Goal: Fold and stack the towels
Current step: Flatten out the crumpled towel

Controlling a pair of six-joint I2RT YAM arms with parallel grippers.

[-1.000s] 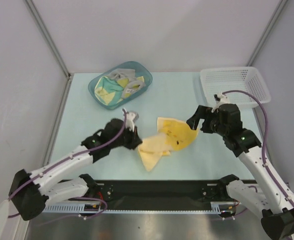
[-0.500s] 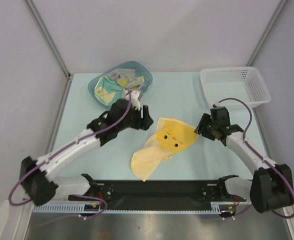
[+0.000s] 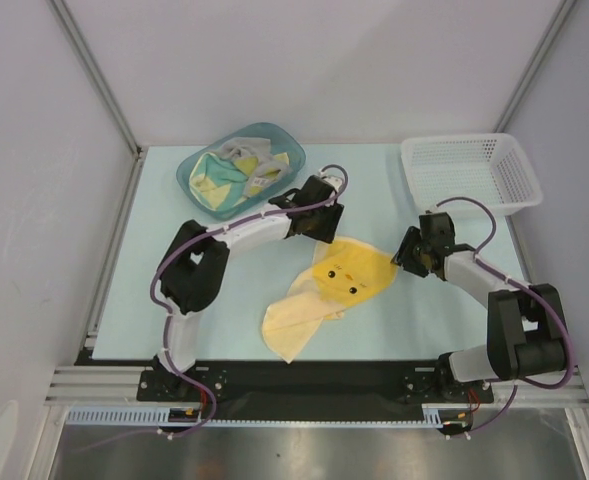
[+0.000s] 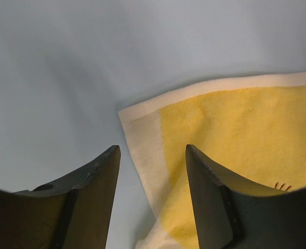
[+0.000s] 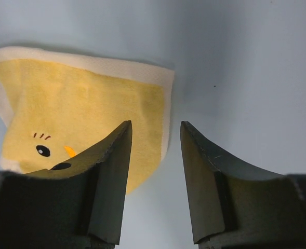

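Observation:
A yellow towel [image 3: 352,272] with a duck face and a cream border lies partly spread mid-table, its near end bunched into a cream fold [image 3: 292,320]. My left gripper [image 3: 323,236] is low at the towel's far left corner. In the left wrist view the left gripper [image 4: 153,150] is open, and the cream edge of the towel [image 4: 236,124] runs between its fingers. My right gripper [image 3: 405,256] sits at the towel's right corner. The right gripper [image 5: 155,124] is open astride the right edge of the towel [image 5: 85,104]. More crumpled towels [image 3: 236,172] lie in the teal tub.
The teal tub [image 3: 181,175] stands at the back left, just behind the left arm. A white mesh basket [image 3: 469,170] sits at the back right corner, close behind the right arm. The table's near edge carries a black rail [image 3: 314,378].
The left arm swung from the towel's near left side to its far corner and opened. The right gripper came down at the right corner and narrowed. The towel spread out flatter.

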